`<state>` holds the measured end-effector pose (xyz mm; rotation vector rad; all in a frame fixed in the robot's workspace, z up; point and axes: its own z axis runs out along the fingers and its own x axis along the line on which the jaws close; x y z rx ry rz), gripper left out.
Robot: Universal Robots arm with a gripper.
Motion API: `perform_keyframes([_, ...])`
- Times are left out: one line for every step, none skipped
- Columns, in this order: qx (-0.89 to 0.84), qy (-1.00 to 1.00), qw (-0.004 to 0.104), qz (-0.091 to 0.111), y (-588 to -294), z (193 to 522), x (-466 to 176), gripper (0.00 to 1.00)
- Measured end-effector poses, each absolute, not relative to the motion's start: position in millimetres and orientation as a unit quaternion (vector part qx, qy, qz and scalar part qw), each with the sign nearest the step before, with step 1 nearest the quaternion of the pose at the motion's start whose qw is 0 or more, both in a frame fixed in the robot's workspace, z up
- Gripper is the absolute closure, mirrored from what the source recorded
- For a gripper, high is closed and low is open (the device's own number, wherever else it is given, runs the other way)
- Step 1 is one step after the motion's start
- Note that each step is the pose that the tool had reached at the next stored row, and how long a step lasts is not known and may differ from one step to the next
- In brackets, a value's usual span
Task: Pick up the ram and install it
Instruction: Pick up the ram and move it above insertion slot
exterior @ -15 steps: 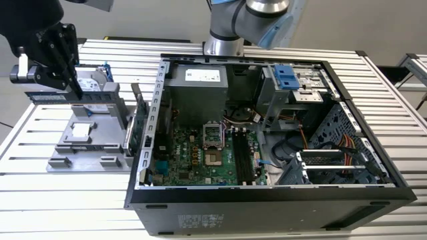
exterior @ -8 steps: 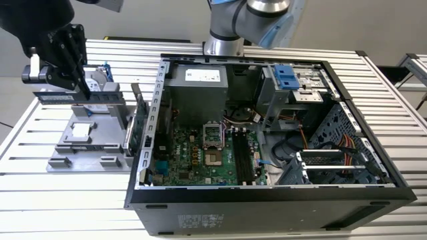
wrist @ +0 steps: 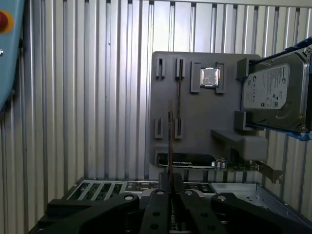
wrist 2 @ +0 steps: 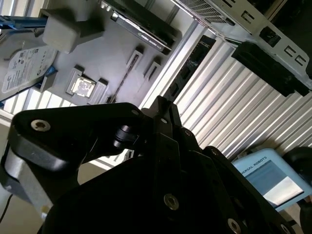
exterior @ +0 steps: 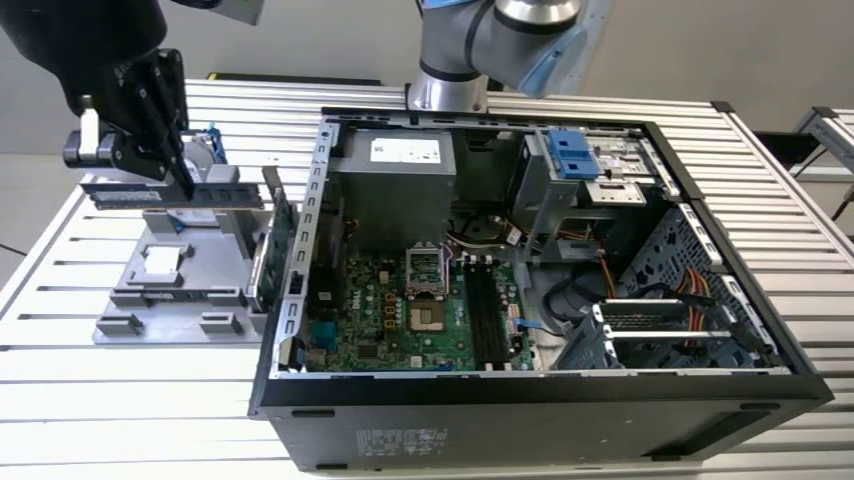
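Observation:
My black gripper (exterior: 184, 180) hangs above the grey parts holder (exterior: 174, 295) at the exterior view's left, outside the computer case. It is shut on the ram (exterior: 167, 194), a thin bluish strip held level and lifted off the holder. In the first wrist view the ram (wrist: 169, 139) shows edge-on as a thin line running out from between the fingers of the gripper (wrist: 169, 187), over the holder (wrist: 195, 122). The memory slots (exterior: 487, 320) on the motherboard lie inside the open case (exterior: 314, 250), to the exterior view's right of the gripper.
On the holder stand a silver hard drive (wrist: 275, 90) in a blue frame, a small square chip (wrist: 210, 77) and a dark expansion card (wrist: 190, 160). The case's metal side wall rises between the holder and the motherboard. A blue pendant (wrist: 7, 53) lies on the slatted table (exterior: 120, 400).

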<state>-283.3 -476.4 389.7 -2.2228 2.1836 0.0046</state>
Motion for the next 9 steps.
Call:
perform_keyframes([-0.713,0.701,0.013,0.001,-476.4,389.7,-282.2,1.00])
perform_keyframes([-0.713,0.701,0.013,0.001,-476.4,389.7,-281.0,1.00])
perform_keyframes([-0.713,0.701,0.013,0.001,-476.4,389.7,-279.9,1.00])
perform_keyframes([-0.713,0.701,0.013,0.001,-476.4,389.6,-278.7,1.00])
perform_keyframes([-0.713,0.701,0.013,0.001,-476.4,389.7,-277.6,1.00])
perform_keyframes([-0.713,0.701,0.013,0.001,-476.4,389.7,-276.5,1.00])
perform_keyframes([-0.713,0.701,0.013,0.001,-476.4,389.7,-275.3,1.00])
perform_keyframes([-0.713,0.701,0.013,0.001,-476.4,389.6,-274.3,1.00])
perform_keyframes([-0.713,0.701,0.013,0.001,-476.4,389.7,-273.2,1.00])
